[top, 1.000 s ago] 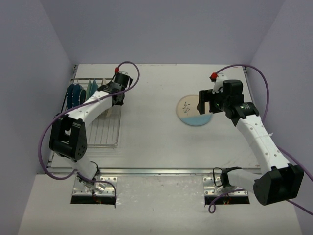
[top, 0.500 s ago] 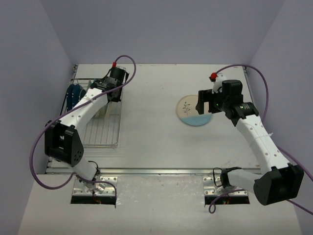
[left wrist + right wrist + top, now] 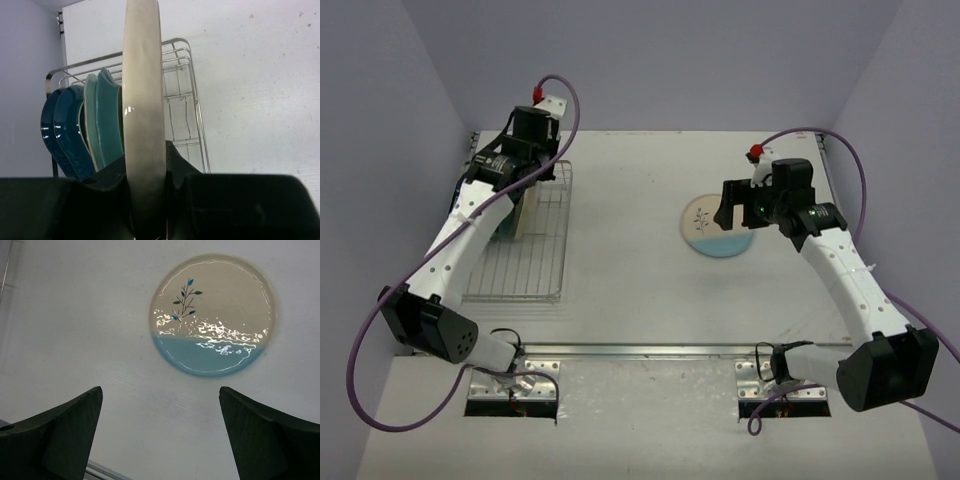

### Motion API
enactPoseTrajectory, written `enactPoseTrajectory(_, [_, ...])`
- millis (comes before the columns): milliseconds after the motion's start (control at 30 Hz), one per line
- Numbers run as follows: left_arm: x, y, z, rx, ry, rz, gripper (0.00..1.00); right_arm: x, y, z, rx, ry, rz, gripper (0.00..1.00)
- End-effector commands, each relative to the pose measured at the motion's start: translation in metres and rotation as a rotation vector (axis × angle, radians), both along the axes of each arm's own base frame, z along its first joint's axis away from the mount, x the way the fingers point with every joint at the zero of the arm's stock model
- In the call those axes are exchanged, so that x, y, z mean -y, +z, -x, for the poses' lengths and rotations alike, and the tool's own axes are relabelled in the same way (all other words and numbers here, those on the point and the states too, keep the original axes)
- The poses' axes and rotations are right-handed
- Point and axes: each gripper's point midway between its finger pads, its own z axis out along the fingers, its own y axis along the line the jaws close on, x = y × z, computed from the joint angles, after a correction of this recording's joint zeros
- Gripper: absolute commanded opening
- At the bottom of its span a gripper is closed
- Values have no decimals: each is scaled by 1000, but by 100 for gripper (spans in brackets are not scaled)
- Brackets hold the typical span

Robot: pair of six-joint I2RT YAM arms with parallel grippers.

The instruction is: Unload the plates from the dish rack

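My left gripper (image 3: 538, 162) is shut on the rim of a cream plate (image 3: 144, 100), held upright and edge-on above the dish rack (image 3: 535, 270). In the left wrist view the jaws (image 3: 145, 167) press both faces of that plate. Behind it two teal plates (image 3: 107, 120) and two navy plates (image 3: 62, 130) stand upright in the silver wire rack (image 3: 187, 100). The cream-and-light-blue plate with a dark sprig (image 3: 718, 227) lies flat on the table. My right gripper (image 3: 738, 208) hovers open and empty over its near edge; the plate (image 3: 212, 315) shows beyond the fingertips (image 3: 160, 405).
The rack sits at the table's far left, close to the left wall (image 3: 410, 150). A purple cable (image 3: 570, 110) loops above the left wrist, and another (image 3: 840, 150) loops behind the right arm. White tabletop (image 3: 630, 260) lies between rack and flat plate.
My left arm has risen almost straight up above the rack with the cream plate in its grip. My right gripper has stayed open over the flat plate, barely shifting.
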Motion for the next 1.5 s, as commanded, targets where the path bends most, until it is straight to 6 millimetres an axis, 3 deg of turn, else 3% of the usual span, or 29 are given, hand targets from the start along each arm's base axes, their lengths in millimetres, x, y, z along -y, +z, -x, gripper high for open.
enactPoseTrajectory(0, [12, 68, 3, 295, -129, -177, 0, -19, 31, -7, 38, 31, -105, 99])
enactPoseTrajectory(33, [18, 60, 12, 287, -139, -205, 0, -19, 30, -7, 34, 32, -107, 99])
enactPoseTrajectory(67, [34, 73, 19, 387, -196, -335, 0, -24, 33, -6, 21, 47, -143, 99])
enactPoseTrajectory(100, [57, 73, 30, 422, -260, -371, 0, -29, 34, -3, 10, 74, -174, 99])
enactPoseTrajectory(133, [46, 63, 35, 390, -252, -451, 0, -30, 35, -4, 9, 75, -175, 99])
enactPoseTrajectory(300, [92, 72, 62, 545, -377, -617, 0, -50, 43, 9, -74, 180, -342, 99])
enactPoseTrajectory(500, [124, 62, 81, 632, -522, -767, 0, -76, 51, 28, -203, 318, -555, 99])
enactPoseTrajectory(567, [134, 57, 93, 682, -570, -819, 0, -82, 54, 33, -235, 343, -601, 99])
enactPoseTrajectory(600, [145, 41, 105, 714, -633, -874, 0, -85, 52, 33, -260, 353, -633, 99])
enactPoseTrajectory(633, [149, 37, 111, 737, -657, -903, 0, -87, 53, 34, -275, 363, -656, 99])
enactPoseTrajectory(867, [173, 28, 127, 798, -740, -957, 0, -99, 47, 42, -376, 410, -772, 99])
enactPoseTrajectory(1200, [200, 29, 143, 897, -806, -999, 0, -114, 29, 31, -447, 412, -785, 99])
enactPoseTrajectory(1467, [209, 13, 146, 880, -841, -1012, 0, -119, 42, 36, -446, 477, -832, 99])
